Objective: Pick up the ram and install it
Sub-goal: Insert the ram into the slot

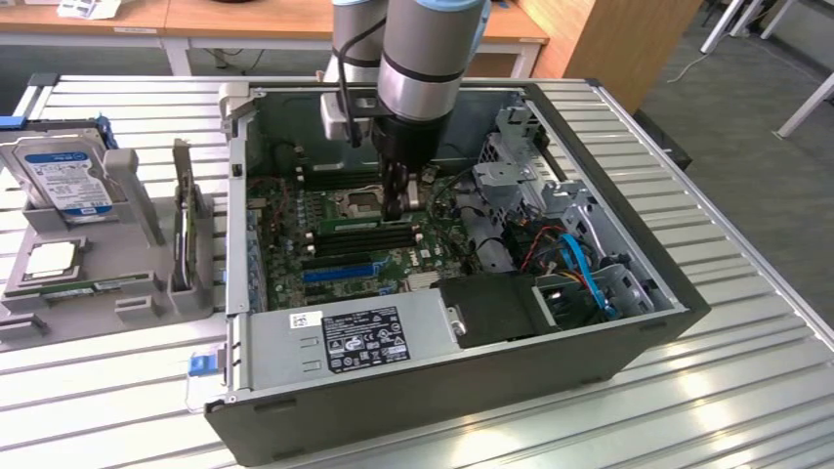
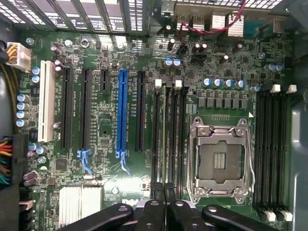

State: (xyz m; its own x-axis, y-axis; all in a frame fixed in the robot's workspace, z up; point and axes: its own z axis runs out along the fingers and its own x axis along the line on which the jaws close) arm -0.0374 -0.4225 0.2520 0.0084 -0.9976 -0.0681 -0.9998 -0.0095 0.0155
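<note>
The ram point(image 2: 165, 139) is a long, thin green stick standing on its long edge, so from straight above it reads as 1 narrow olive line. It runs parallel to the black memory slots point(image 2: 174, 139) beside the processor socket point(image 2: 220, 161), in line with 1 of them; whether it's pushed home I can't tell. The gripper point(image 2: 166, 188) is closed on its upper edge. In the exterior view the ram point(image 1: 358, 223) shows as a pale green strip lying low among those slots

Bright even light, glare on table point(image 1: 729, 405)
</note>
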